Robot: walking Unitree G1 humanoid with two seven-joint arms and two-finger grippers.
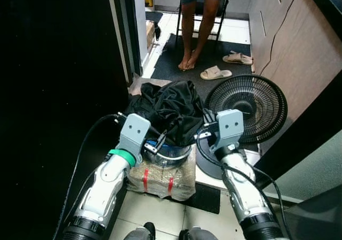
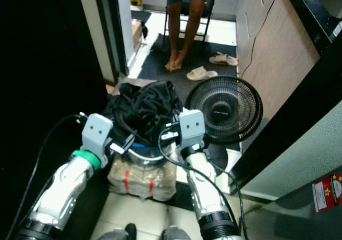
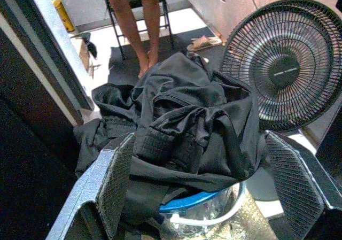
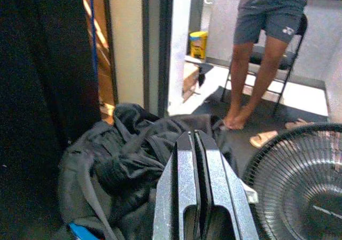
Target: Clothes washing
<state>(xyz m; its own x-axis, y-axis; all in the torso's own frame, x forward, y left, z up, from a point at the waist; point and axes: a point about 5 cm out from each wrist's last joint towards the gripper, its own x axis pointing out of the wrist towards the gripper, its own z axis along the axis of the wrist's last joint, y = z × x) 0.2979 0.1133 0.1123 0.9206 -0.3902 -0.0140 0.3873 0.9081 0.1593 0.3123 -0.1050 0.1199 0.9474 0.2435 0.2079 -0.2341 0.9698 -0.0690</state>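
A heap of black clothes (image 1: 171,109) fills a clear plastic basin with a blue rim (image 1: 170,155), just ahead of me on the floor. My left gripper (image 3: 200,138) is open, its two mesh-padded fingers (image 3: 115,186) spread wide on either side of the near edge of the heap. In the left eye view it sits at the basin's left rim (image 1: 159,141). My right gripper (image 4: 195,136) is shut with nothing in it, hovering by the right side of the clothes (image 4: 133,154). It reaches in between the heap and the fan (image 1: 207,130).
The basin rests on a box wrapped in bubble wrap. A black floor fan (image 1: 247,109) stands right beside it. A dark cabinet side (image 1: 53,90) borders the left. A person's bare legs (image 1: 193,31) by a chair and slippers (image 1: 215,72) are further ahead.
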